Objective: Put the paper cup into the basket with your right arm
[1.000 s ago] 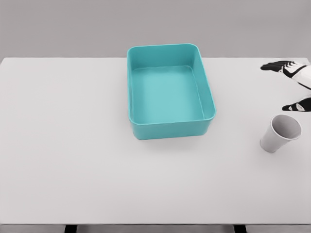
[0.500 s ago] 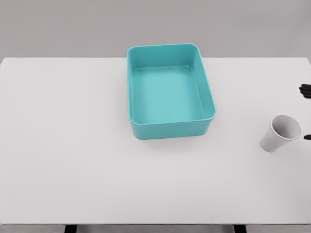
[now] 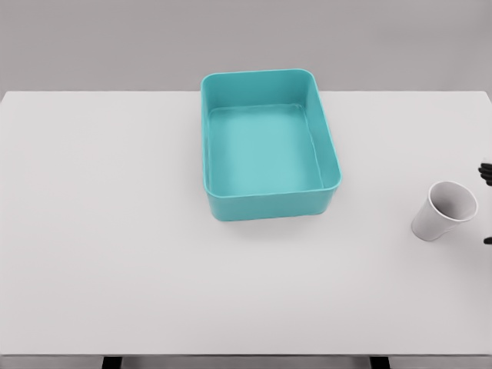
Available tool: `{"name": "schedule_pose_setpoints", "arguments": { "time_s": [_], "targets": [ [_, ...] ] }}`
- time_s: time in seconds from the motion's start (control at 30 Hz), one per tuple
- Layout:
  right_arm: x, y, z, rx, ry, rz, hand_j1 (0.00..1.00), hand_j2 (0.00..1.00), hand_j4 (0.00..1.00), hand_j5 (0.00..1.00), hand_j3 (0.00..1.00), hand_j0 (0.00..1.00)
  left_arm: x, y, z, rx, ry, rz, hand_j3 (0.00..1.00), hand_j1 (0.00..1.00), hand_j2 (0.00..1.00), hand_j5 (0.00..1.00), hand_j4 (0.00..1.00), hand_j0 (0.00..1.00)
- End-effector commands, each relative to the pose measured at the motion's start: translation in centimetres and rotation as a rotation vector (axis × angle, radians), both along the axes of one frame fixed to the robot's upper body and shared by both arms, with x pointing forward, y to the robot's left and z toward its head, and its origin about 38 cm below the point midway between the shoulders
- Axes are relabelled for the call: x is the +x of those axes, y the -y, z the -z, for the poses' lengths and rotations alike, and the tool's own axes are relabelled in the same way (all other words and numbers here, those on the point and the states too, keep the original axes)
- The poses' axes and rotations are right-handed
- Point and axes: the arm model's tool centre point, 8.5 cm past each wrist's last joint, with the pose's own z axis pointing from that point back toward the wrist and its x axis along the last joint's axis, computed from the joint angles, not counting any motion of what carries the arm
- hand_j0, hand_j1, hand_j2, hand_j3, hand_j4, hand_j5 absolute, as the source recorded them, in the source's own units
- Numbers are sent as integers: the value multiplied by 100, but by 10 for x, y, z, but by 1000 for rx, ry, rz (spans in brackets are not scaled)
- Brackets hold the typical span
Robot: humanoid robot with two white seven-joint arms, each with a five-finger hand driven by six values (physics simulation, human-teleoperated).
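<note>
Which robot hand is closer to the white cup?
Right. Its black fingertips peek in at the picture's right edge, just beside the paper cup. The left hand isn't in view at all.

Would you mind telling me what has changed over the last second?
The right hand slid off toward the picture's right edge and lower; only dark fingertips now show beside the paper cup. It took hold of nothing. The cup, the teal basket and the table stayed put.
</note>
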Motion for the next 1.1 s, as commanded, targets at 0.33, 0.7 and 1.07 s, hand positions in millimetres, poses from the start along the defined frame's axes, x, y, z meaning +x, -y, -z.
{"name": "schedule_pose_setpoints", "arguments": {
  "time_s": [0.33,0.7,1.07],
  "targets": [
    [-6,2,34,53,-42,59,100,100,100,100,100,100,0,0,0,0,0,0,100,100,100,100,100,100],
    [7,-19,45,90,-35,46,100,100,100,100,100,100,0,0,0,0,0,0,100,100,100,100,100,100],
    [13,-26,45,114,-16,46,100,100,100,100,100,100,0,0,0,0,0,0,100,100,100,100,100,100]
  ]
}}
